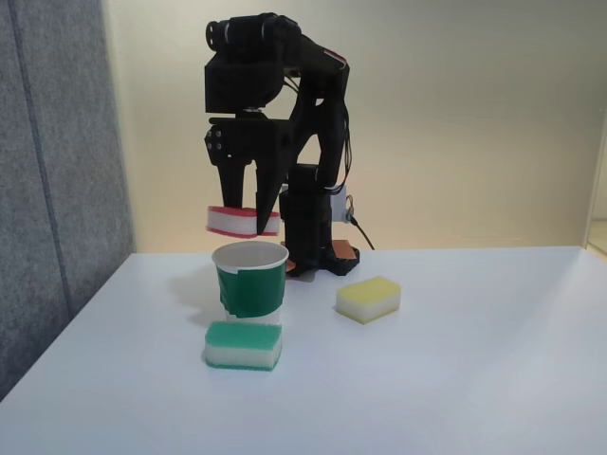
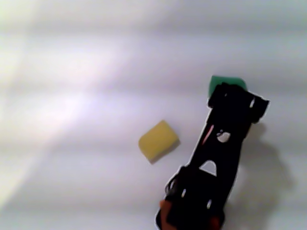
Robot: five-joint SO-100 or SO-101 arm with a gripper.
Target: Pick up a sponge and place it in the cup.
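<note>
My end effector (image 1: pixel 248 220) is clamped on the sponge (image 1: pixel 241 221) (red-topped), hanging just above the cup (image 1: pixel 250 278) on the worktop (image 1: pixel 455 379).

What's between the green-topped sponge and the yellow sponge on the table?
Bare white table; in the fixed view the green-topped sponge and yellow sponge lie apart.

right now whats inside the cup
Nothing shows above the rim of the cup in the fixed view; its wall hides the inside, so I cannot tell. The red sponge is above it, held in the jaws of the gripper.
</note>
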